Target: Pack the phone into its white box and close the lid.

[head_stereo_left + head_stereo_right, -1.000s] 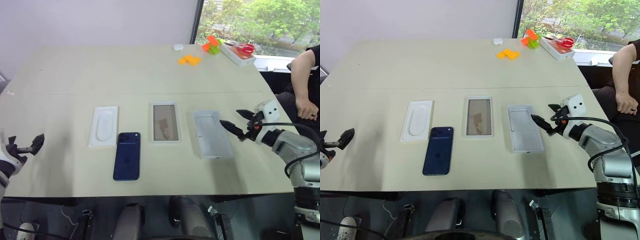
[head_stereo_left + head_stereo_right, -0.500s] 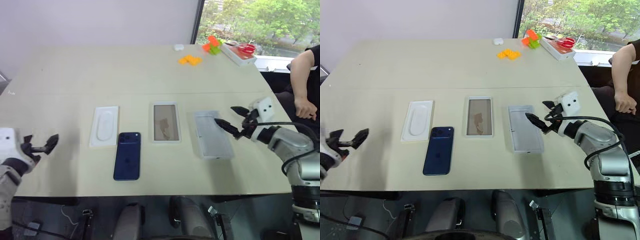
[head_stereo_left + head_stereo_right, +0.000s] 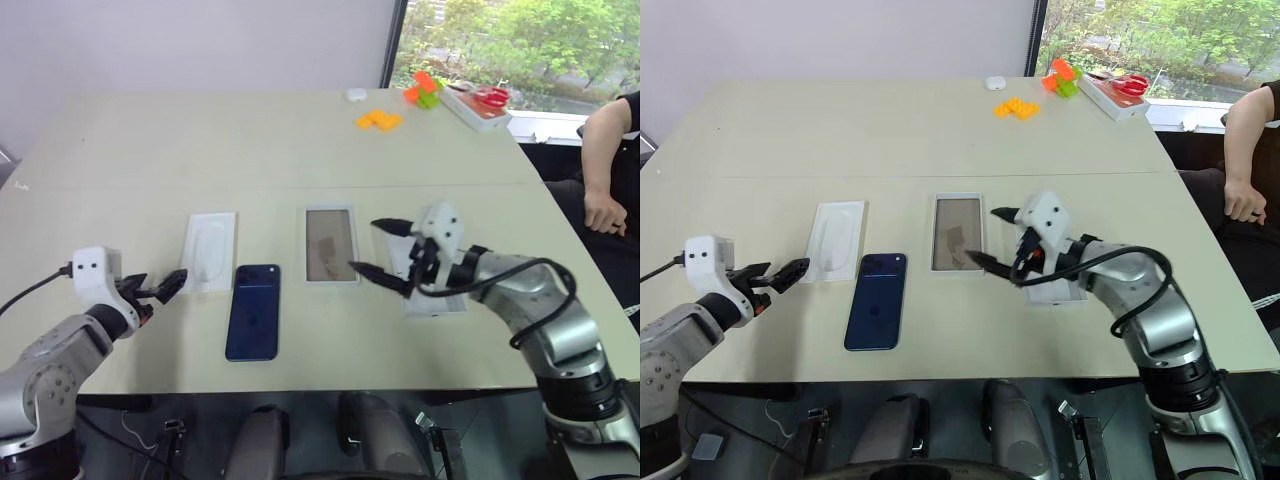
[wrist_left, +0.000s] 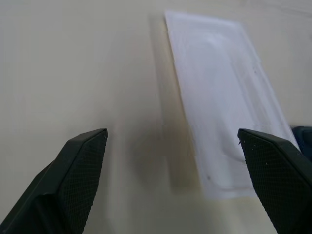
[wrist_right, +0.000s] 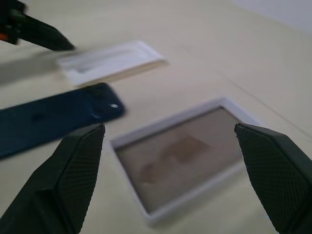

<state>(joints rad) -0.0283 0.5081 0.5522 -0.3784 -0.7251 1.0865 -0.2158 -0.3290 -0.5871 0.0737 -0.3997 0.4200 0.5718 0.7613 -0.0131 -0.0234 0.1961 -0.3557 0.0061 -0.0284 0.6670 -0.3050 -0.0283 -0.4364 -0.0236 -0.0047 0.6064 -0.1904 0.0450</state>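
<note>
On the pale table (image 3: 120,160), the phone (image 3: 253,311) lay face down between the insert (image 3: 208,251) and the white box (image 3: 331,245), untouched. Both the left gripper (image 3: 163,288) and right gripper (image 3: 385,252) hovered spread wide; a low approach risked shoving the flat phone aside rather than lifting it.

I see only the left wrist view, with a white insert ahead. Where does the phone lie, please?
Observer: The phone lies flat, back up, just right of the insert and a little nearer the robot.
Operator: And the white box?
Observer: The white box sits right of the phone, uncovered, no phone in it.
Operator: Is the right end effector busy?
Observer: No. The right end effector is open and holds nothing, by the box's right edge.
</note>
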